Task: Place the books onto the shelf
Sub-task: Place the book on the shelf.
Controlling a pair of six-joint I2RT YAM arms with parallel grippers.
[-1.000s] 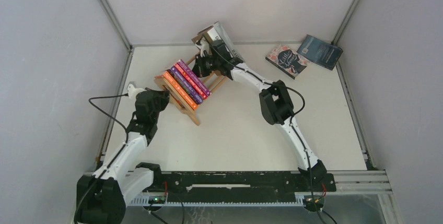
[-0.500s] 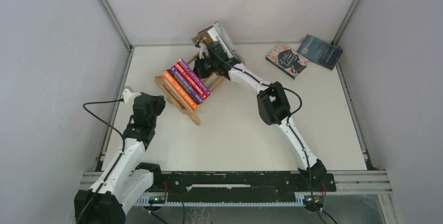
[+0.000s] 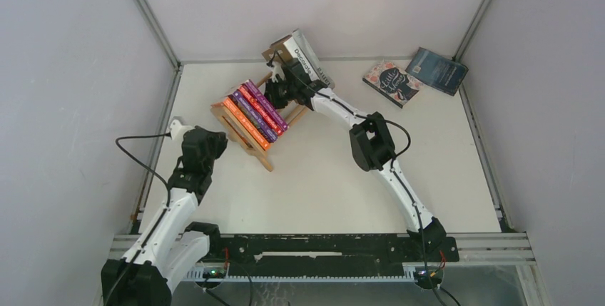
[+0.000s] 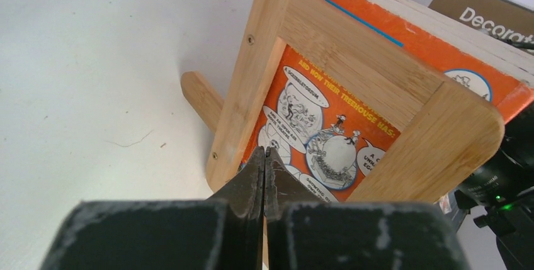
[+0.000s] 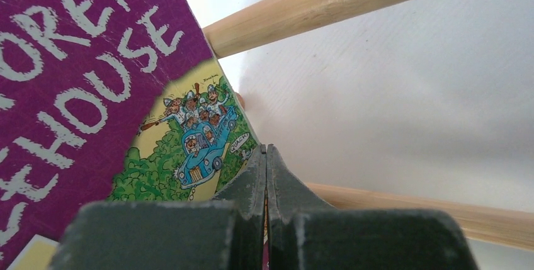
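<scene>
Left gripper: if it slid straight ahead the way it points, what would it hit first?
Likely the orange book, seen through the open wooden end of the shelf; the shut left gripper aims into that opening, though it might clip the wood.

Orange cartoon-printed book [image 4: 321, 141], pale-wood shelf [image 4: 359, 53]
</scene>
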